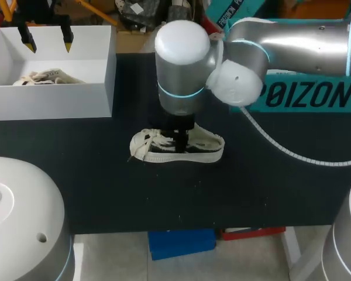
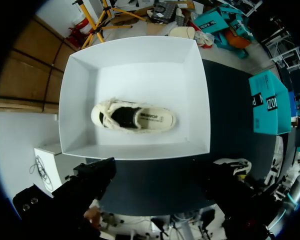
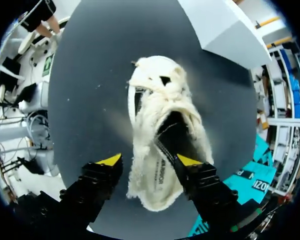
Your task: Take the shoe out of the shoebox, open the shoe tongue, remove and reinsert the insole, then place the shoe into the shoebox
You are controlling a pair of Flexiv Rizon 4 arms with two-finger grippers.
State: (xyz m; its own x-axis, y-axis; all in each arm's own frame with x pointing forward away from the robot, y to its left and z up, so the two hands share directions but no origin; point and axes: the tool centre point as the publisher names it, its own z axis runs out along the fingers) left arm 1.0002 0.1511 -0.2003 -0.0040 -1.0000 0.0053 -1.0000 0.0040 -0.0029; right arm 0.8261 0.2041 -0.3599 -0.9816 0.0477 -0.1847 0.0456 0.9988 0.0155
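Lying out of shoebox (image 1: 52, 102) at table centre: shoe (image 1: 175, 146), unboxing done, insole work and reboxing apparently outstanding; right gripper (image 3: 150, 160) over its opening, fingers apart; left gripper (image 1: 47, 38) spread, ten o'clock, above shoebox.

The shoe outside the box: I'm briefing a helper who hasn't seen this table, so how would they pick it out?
Find the white shoebox at the black table's far left corner, then look to the table's middle, under the right end effector. A cream lace-up shoe lies there on the bare surface; its twin sits inside the box.
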